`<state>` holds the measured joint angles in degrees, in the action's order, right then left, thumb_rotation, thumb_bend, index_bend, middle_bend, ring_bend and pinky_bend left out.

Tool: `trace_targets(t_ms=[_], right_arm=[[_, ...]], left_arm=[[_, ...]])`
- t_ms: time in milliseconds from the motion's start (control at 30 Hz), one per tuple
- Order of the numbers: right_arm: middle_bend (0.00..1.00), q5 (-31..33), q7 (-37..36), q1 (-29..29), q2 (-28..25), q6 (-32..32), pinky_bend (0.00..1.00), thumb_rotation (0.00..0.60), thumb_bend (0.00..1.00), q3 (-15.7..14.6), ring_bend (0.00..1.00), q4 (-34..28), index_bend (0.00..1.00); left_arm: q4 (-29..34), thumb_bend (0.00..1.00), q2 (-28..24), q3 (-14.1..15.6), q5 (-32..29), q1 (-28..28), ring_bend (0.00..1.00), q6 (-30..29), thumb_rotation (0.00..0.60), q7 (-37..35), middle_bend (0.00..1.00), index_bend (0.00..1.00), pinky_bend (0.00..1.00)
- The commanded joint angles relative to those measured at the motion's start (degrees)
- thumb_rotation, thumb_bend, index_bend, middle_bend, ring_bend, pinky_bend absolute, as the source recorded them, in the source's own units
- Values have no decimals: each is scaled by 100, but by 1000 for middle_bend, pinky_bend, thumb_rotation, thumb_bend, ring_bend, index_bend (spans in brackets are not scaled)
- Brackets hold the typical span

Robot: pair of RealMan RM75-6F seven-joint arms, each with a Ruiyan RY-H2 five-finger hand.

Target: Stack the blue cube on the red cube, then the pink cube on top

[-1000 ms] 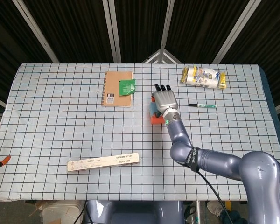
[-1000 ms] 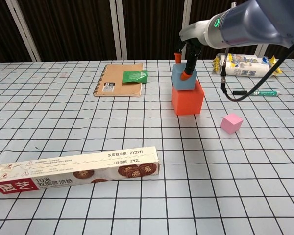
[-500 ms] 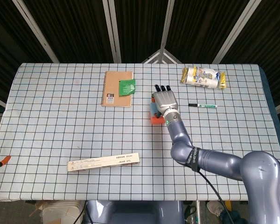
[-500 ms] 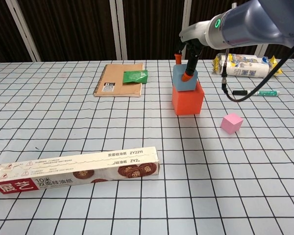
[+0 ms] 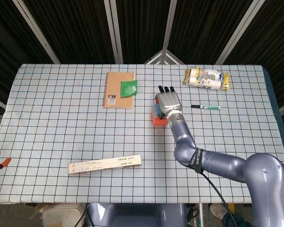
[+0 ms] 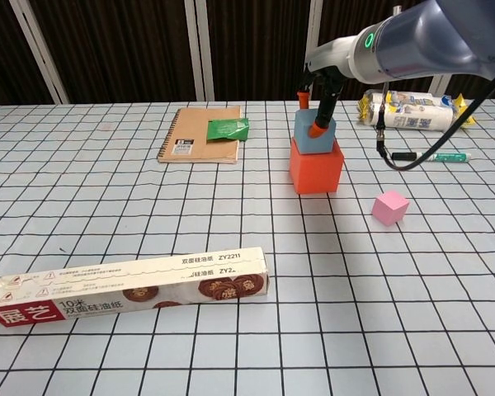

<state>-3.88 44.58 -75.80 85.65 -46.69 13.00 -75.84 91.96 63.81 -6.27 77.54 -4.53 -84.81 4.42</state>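
The blue cube point(image 6: 316, 134) sits squarely atop the larger red cube point(image 6: 316, 170) near the bench's point(image 6: 107, 214) middle; the pink cube point(image 6: 390, 207) lies apart to the right. The right hand point(image 5: 168, 103) reaches down over the stack, fingers point(image 6: 321, 106) gripping the blue cube.

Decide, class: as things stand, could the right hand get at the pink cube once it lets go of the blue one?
Probably yes. The right hand still grips the blue cube on the red cube; the pink cube sits apart on bare cloth nearby, with nothing between them.
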Motion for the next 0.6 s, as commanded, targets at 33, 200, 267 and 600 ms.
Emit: trace_targets(t_ms=[33,200,267,600], right_arm=[[2,-8,0,-2,-3,-2,0,600,497,0,53,-13,574],[2,8,17,-21,-2,-15,0,600,498,1,53,-36,574],[2,26,34,-25,-7,-5,0,600,498,-10,53,-38,574],[2,92,73,-35,-42,16,0,600,497,-39,53,-19,574]], left_arm=[[-1,114,1,-1,-5,2,0,-2,600,1,0,31,0],[4,114,-3,-2,-7,5,0,-7,600,-1,0,31,0],[4,114,-4,0,1,8,0,-15,600,-7,0,31,0],[1,114,-1,-2,1,3,0,-10,600,-3,0,31,0]])
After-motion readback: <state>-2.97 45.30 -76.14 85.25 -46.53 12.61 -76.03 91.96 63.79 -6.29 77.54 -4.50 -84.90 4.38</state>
